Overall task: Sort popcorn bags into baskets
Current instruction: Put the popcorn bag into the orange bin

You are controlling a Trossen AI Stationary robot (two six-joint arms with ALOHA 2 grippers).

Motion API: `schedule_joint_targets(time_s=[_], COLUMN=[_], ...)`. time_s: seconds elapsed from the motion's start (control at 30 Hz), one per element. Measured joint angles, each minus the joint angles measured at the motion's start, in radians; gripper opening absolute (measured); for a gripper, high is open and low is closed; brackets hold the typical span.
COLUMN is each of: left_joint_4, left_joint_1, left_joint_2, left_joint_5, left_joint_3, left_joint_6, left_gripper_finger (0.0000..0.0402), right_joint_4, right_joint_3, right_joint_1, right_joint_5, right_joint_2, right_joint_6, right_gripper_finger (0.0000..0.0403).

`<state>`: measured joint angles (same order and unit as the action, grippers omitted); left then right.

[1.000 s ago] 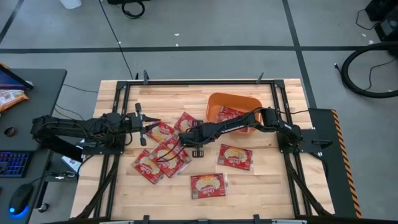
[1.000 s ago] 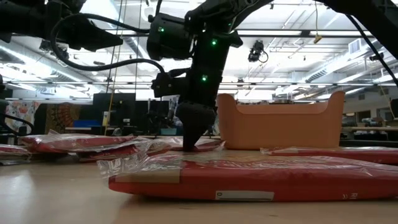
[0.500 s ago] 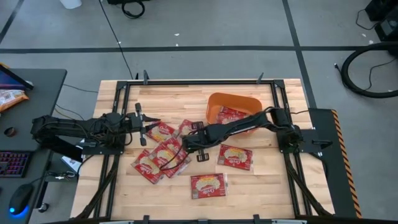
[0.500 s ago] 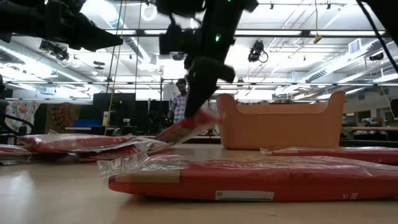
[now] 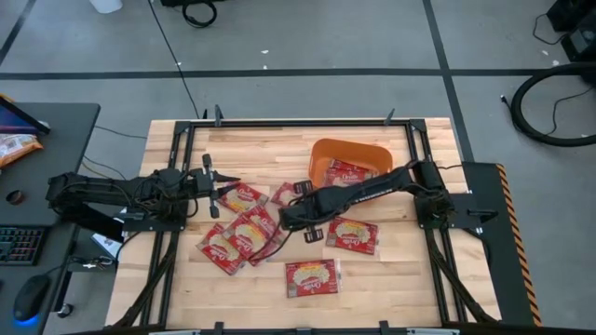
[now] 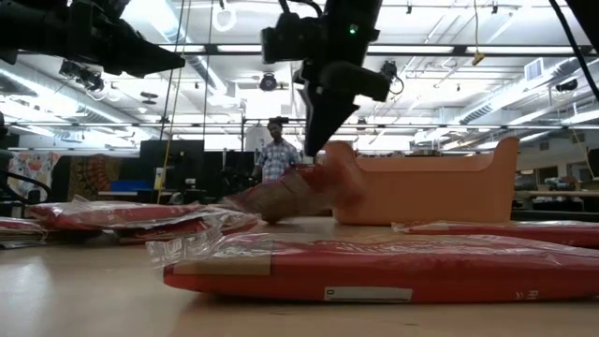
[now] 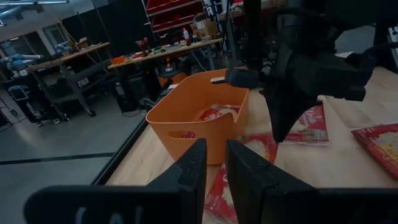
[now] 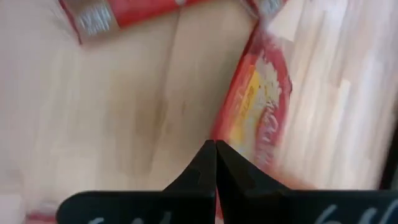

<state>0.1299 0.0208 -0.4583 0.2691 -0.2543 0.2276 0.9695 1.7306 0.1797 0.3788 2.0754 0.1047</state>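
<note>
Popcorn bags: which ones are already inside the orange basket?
At least two popcorn bags lie inside the orange basket, at the back of the table, a little right of the middle; one other bag is lifted at the right gripper, and the rest are spread on the wooden table.
</note>
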Motion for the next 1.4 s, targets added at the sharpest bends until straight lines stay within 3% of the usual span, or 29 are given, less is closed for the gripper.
schedule_joint_targets(time_s=[0.23,0.37,0.5,1.07,1.4], left_joint_4=[0.000,0.000,0.000,0.000,0.000], left_joint_1=[0.000,0.000,0.000,0.000,0.000], left_joint_2=[0.000,0.000,0.000,0.000,0.000], left_joint_5=[0.000,0.000,0.000,0.000,0.000], left_joint_3=[0.000,0.000,0.000,0.000,0.000], left_joint_6=[0.000,0.000,-0.006,-0.007,-0.007], left_gripper_finger=[0.0064,0.0064,0.0064,0.0064,0.0064], right_joint_4=[0.051,0.013,-0.078,-0.377,-0.492], right_joint_3=[0.000,-0.002,-0.064,-0.335,-0.449], right_joint_1=[0.008,-0.002,-0.011,0.003,0.001], right_joint_5=[0.021,-0.033,-0.089,-0.108,-0.045], right_joint_2=[-0.054,-0.072,-0.065,-0.065,-0.065], right_joint_6=[-0.053,-0.130,-0.143,-0.129,-0.101], right_gripper_finger=[0.0002,0.0009,0.0046,0.0203,0.0246])
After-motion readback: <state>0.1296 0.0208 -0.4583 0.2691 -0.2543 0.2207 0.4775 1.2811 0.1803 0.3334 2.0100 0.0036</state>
